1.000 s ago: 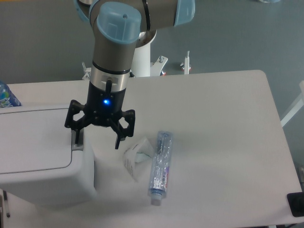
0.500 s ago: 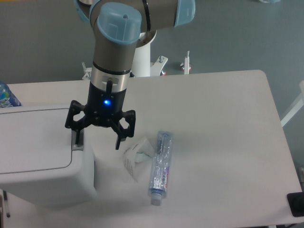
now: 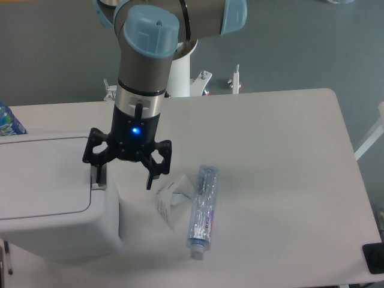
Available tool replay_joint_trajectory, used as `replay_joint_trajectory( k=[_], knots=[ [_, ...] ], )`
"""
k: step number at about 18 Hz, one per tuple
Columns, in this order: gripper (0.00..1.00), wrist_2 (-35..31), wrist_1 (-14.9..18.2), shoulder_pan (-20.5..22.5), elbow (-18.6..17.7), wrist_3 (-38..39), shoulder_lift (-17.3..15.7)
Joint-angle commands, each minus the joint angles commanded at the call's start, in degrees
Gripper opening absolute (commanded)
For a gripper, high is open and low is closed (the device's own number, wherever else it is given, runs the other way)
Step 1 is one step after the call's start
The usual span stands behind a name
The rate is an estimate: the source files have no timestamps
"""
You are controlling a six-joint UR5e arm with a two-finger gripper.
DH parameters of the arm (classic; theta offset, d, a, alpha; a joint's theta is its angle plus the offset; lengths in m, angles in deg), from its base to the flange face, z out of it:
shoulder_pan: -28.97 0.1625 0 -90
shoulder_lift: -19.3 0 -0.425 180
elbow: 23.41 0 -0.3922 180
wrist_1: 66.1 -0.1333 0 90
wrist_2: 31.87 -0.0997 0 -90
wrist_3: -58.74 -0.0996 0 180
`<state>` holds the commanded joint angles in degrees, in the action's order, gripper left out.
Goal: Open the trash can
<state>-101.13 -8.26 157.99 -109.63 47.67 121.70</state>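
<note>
At the left edge of the counter (image 3: 282, 132) stands the trash can (image 3: 51, 198), lid flat and closed, its grey push tab (image 3: 98, 177) at the right rim. The tool (image 3: 123, 174) hangs directly over that rim, jaws spread wide and holding nothing; one finger is at the tab, the other outside the can's right wall. Right of the can lie a crumpled wrapper (image 3: 171, 197) and a clear tube (image 3: 202, 211).

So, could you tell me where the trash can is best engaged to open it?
At the grey push tab on the right edge of the trash can lid, coming straight down from above: the tab faces upward beside the flat inset lid, and the open gripper hovers there, one finger over it.
</note>
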Motion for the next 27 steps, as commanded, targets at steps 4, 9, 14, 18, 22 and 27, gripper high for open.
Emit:
replay_joint_trajectory(
  k=[4,9,14,18,22,27],
  knots=[
    [1.0,-0.09,0.0,0.0,0.0,0.0,0.09],
    [1.0,-0.09,-0.61,1.14,2.01,0.09,-0.61],
    [1.0,-2.53,-0.79,6.67,8.69,0.0,-0.79],
    [1.0,-4.65,-0.44,10.63,10.19,-5.16,-0.88],
    [1.0,-10.88,0.96,11.6,8.01,-16.05,-1.76],
    [1.0,-15.64,3.87,12.74,5.89,-24.52,-2.55]
  ],
)
